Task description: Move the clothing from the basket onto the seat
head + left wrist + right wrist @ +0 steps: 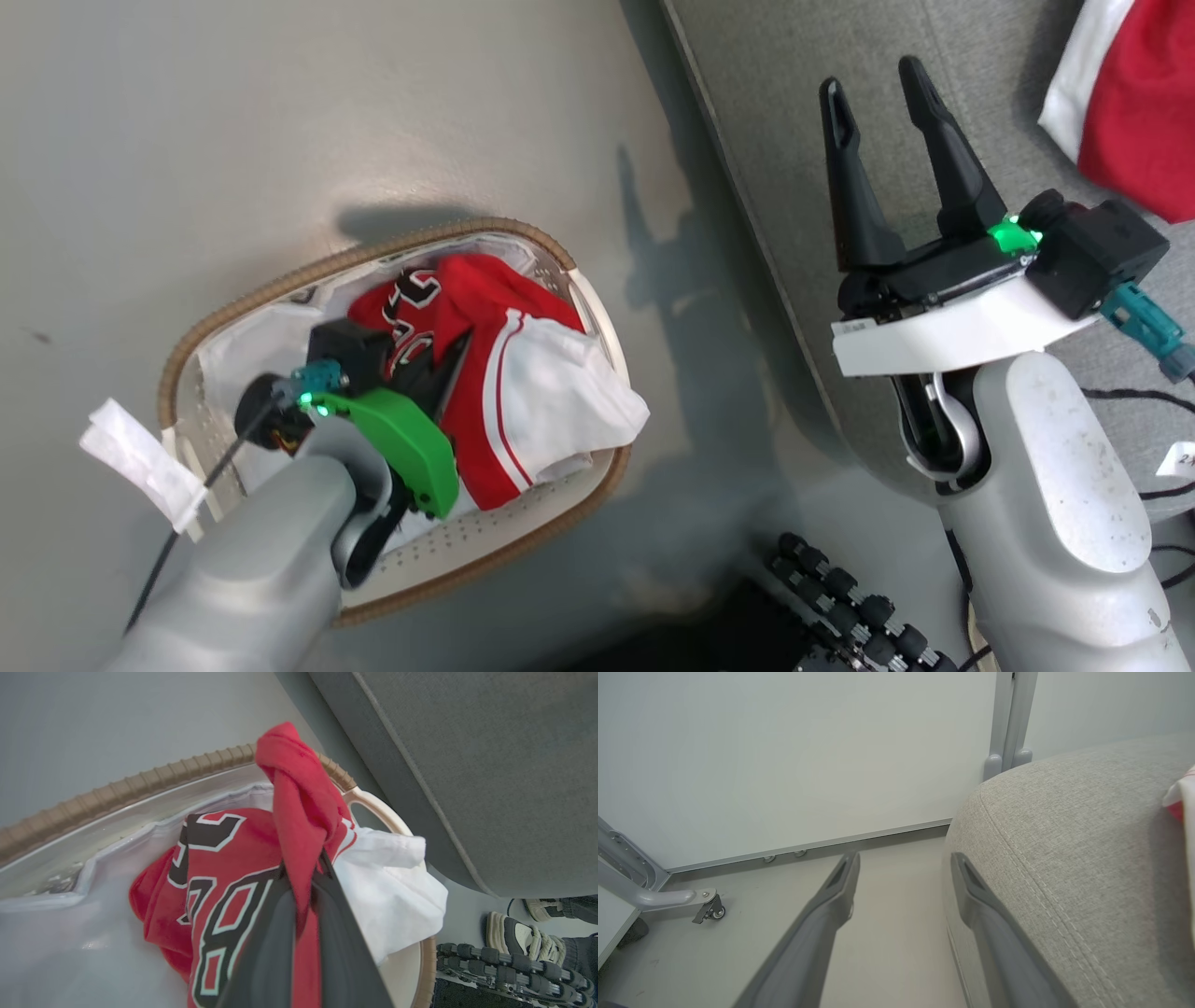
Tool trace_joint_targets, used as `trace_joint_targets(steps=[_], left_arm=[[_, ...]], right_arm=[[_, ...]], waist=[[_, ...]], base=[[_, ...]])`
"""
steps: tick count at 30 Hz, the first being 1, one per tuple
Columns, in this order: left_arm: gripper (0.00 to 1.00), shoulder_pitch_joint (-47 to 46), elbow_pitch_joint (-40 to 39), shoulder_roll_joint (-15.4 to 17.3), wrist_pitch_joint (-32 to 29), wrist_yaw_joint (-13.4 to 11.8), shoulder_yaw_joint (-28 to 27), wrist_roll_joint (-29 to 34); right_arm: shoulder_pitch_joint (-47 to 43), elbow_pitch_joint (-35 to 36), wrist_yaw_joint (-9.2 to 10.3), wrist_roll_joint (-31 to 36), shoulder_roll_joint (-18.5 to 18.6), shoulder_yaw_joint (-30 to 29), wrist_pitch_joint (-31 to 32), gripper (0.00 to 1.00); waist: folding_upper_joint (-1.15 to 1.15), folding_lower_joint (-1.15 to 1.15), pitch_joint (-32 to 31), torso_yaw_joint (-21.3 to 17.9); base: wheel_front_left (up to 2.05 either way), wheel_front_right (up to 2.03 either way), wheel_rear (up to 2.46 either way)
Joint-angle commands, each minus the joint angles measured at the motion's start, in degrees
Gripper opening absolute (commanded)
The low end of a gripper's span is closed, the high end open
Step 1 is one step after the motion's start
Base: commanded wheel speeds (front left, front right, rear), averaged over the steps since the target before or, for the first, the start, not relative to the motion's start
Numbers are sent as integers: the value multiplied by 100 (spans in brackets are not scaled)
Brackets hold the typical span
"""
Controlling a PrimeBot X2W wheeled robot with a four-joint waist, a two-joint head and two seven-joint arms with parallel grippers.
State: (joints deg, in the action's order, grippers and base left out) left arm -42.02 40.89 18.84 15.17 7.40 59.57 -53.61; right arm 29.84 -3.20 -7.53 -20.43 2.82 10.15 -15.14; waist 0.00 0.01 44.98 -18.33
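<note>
A red-and-white jersey point(504, 373) with black numbers lies bunched in the oval white basket point(579, 485) on the floor. My left gripper point(446, 359) reaches into the basket and is shut on a fold of the red fabric point(299, 812), which rises between its fingers point(266, 933). My right gripper point(878, 98) hangs open over the edge of the grey seat point(840, 56) with nothing between its fingers point(836, 896). Another red-and-white garment point(1130, 103) lies on the seat at the upper right, and its edge point(1181, 800) shows in the right wrist view.
The basket's white liner point(70, 933) lines its inside. The seat's rounded corner point(1064, 835) stands beside the grey floor point(187, 112). A person's shoes point(518, 938) and a black ribbed part point(840, 597) lie near the robot's base. A wheeled frame leg point(682, 900) stands by the wall.
</note>
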Motion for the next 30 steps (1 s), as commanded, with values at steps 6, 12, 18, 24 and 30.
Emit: trace_joint_targets(steps=[6,12,18,24,30], left_arm=[[0,777,-366,-201,-3,16,-639,316],[0,1440,-811,-401,-3,16,-1118,796],[0,1947,-1190,-571,-3,16,-1613,1195],[0,2295,-1626,-703,-2,16,-2032,1633],[0,2356,-2040,-758,-1,16,-2386,1909]], right_arm=[[-360,-255,8,23,23,-114,0,100],[-697,-488,7,131,24,-237,0,100],[-1080,-669,7,300,24,-241,0,100],[-1420,-840,7,385,20,-228,0,100],[-1653,-921,7,390,20,-213,0,100]], waist=[[0,-1,-1246,422],[0,-1,-1997,681],[0,-1,-2601,890],[0,-1,-3105,1081],[0,-1,-3408,1220]], base=[[0,0,0],[0,0,0],[0,0,0],[0,0,0],[0,0,0]])
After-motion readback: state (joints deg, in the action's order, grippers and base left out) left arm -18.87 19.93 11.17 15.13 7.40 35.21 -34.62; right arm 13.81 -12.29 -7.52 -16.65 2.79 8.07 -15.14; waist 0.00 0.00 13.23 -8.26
